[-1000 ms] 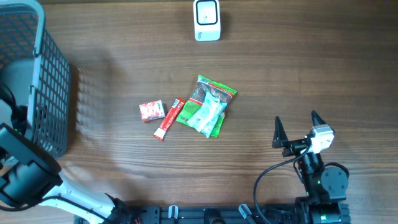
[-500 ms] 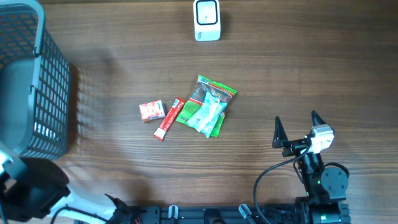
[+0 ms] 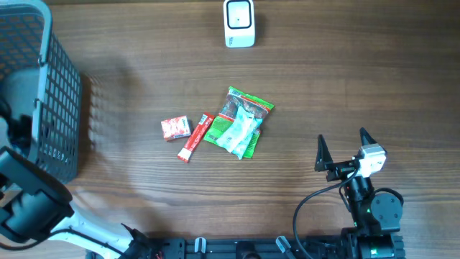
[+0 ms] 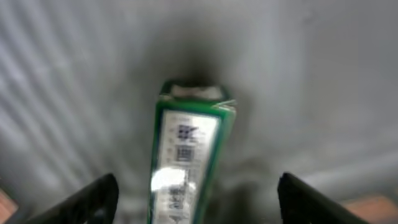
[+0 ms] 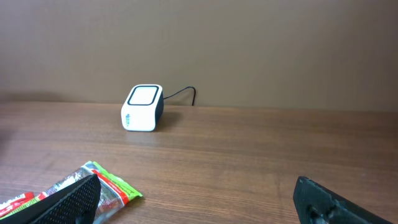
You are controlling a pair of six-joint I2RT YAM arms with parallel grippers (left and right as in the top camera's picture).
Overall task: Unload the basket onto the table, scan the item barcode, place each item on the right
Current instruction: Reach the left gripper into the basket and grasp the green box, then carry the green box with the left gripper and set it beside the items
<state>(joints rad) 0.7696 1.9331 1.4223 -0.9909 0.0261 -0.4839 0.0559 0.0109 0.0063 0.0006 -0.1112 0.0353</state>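
In the left wrist view a narrow green-edged pack (image 4: pixel 186 155) with a white printed label lies on the grey floor of the basket; the picture is blurred. My left gripper (image 4: pixel 198 183) is open, its dark fingertips (image 4: pixel 102 193) standing well clear of the pack on both sides. The white scanner (image 3: pixel 238 23) with its dark-rimmed face sits at the far edge of the table and shows too in the right wrist view as the scanner (image 5: pixel 142 107). My right gripper (image 3: pixel 342 138) rests open at the near right, nothing between its fingers.
The grey mesh basket (image 3: pixel 43 93) fills the left edge, with the left arm (image 3: pixel 29 208) beside it. Mid-table lie a green snack packet (image 3: pixel 239 122), a red stick pack (image 3: pixel 196 137) and a small red box (image 3: pixel 175 127). The packet's end (image 5: pixel 102 180) shows by the right fingers.
The left arm dropped toward the lower left half a second ago and has come back up over the basket. The right arm and the table items have not moved.
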